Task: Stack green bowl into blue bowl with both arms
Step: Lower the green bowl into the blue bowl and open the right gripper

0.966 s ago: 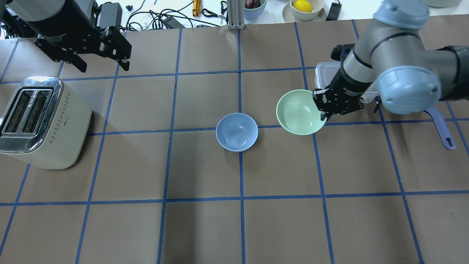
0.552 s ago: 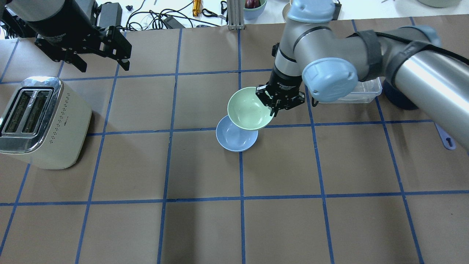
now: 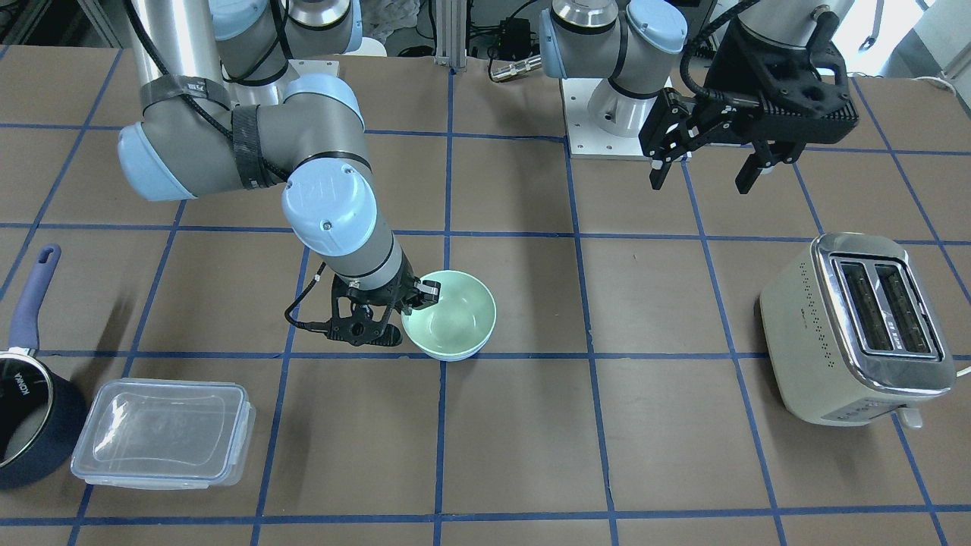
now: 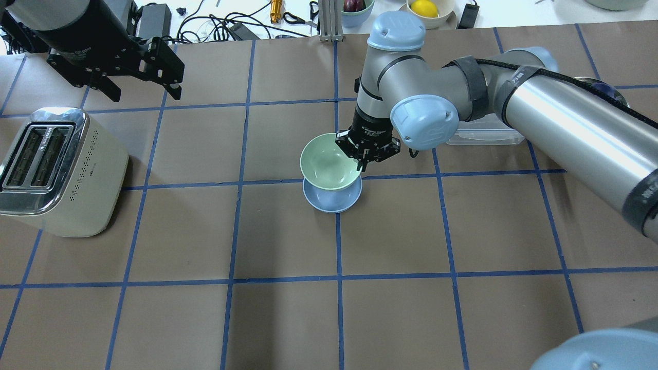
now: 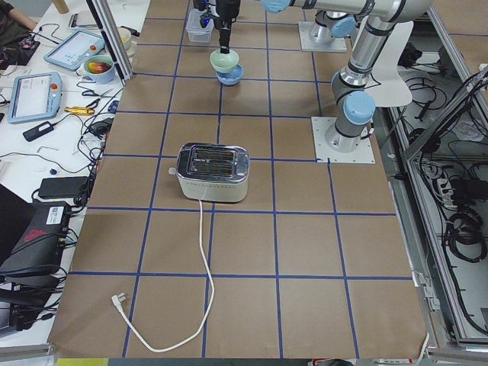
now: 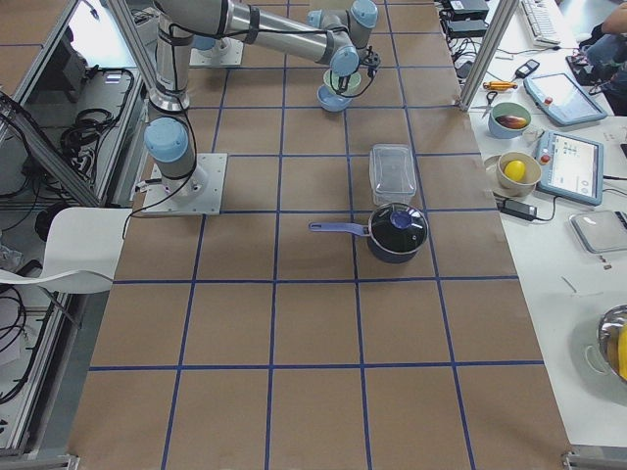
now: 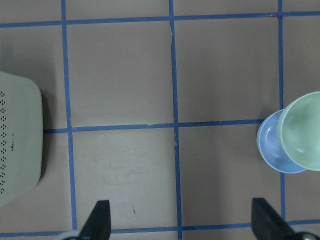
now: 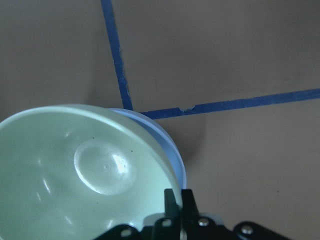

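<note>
Table point(image 4: 169, 324) in brown paper, blue grid point(image 4: 339, 278)

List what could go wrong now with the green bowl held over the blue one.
1. The right gripper pinches the green bowl at one rim edge only; it may tilt or slip when released.
2. The blue bowl sits unheld, with the left gripper open far off near the toaster; an off-centre landing could shove it.

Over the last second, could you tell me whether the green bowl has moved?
Yes: the green bowl went left, from beside the plastic container to above the unmoved blue bowl.
</note>
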